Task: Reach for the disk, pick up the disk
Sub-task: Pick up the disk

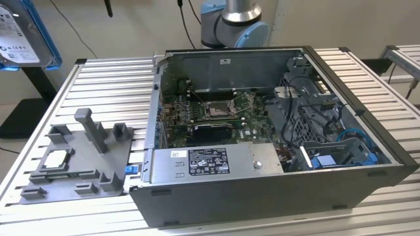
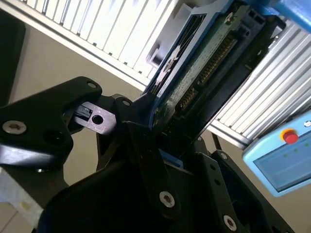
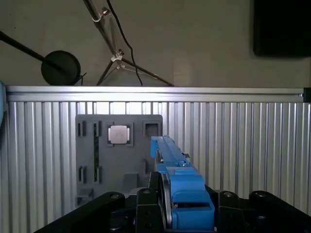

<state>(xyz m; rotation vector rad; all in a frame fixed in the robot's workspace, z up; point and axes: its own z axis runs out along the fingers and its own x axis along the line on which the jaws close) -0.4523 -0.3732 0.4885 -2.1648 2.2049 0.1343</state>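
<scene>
**Disk Held in the Gripper Above the Counter**

The gripper (image 3: 187,213) was closed on the disk (image 3: 167,153), its black fingers (image 2: 141,145) pressed against the two flat sides of the blue bracket. In the first wrist view the disk stood edge-on between them and reached out over the ribbed metal counter (image 3: 243,145), just beside the grey tray (image 3: 97,145). A small silver chip (image 3: 118,134) lay in a square pocket of that tray.

In the second wrist view the underside of the disk (image 2: 204,63) faced the camera, with its green circuit board and a row of connector pins. A pale blue pendant (image 2: 282,160) with a red button sat off to one side.

In the exterior view the disk (image 1: 19,39) was at the upper left, white label showing, well apart from the open computer case (image 1: 262,196) on the counter (image 1: 105,88). The tray (image 1: 78,162) lay to the exterior view's left of the case, the chip (image 1: 56,158) in it. The arm's base (image 1: 233,19) rose behind the case.
</scene>
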